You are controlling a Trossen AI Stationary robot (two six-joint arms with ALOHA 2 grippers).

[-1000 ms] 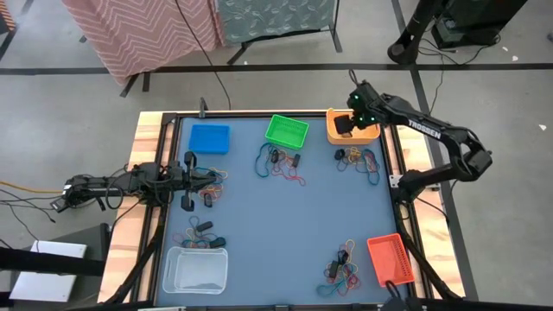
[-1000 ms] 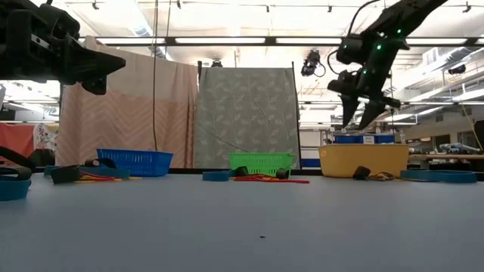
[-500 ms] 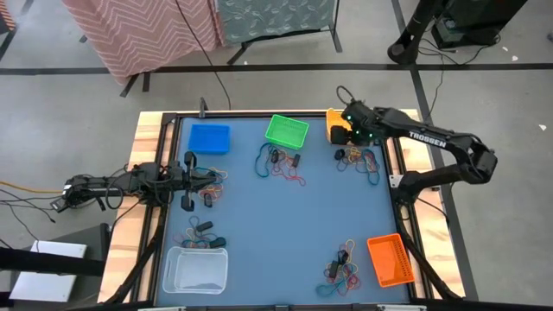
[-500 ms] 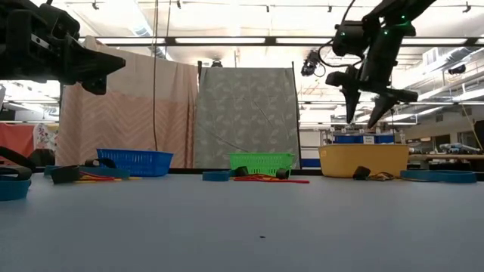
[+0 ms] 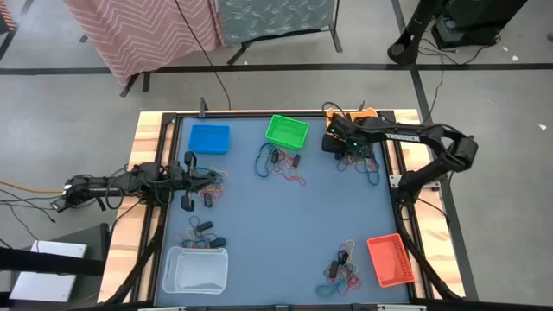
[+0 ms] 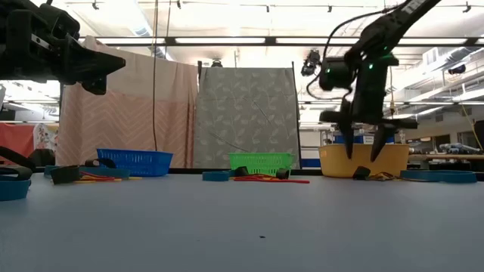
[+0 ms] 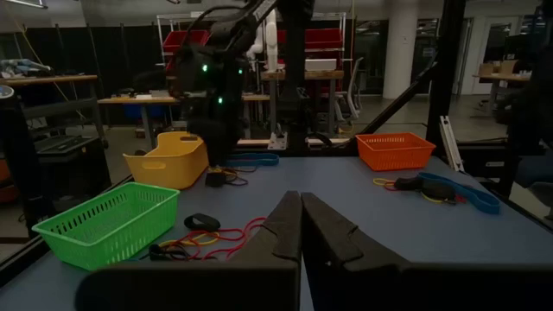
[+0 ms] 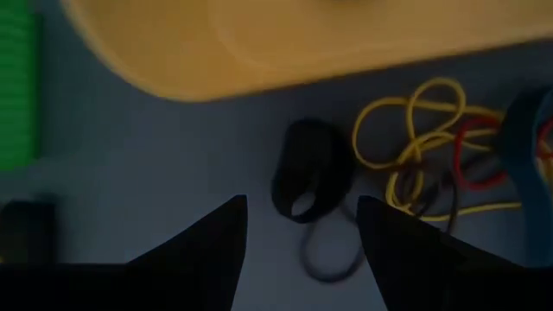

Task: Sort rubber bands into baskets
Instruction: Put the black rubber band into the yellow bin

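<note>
Rubber bands (image 8: pixel 436 142) lay beside the yellow-orange basket (image 8: pixel 285 39); right end effector (image 8: pixel 302 229) hovered spread wide and empty over a black band (image 8: pixel 311 177). Next move, likely: descend and close on it. Left end effector (image 7: pixel 301 226) sat closed, holding nothing.

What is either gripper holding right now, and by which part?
Nothing. The right gripper hangs open above a black rubber band beside the yellow-orange basket, not touching it. The left gripper is shut and empty.

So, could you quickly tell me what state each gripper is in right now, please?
Left gripper: fingers shut, holding nothing, at the table's left edge.
Right gripper: fingers open, empty, above a black rubber band beside the yellow-orange basket.
</note>
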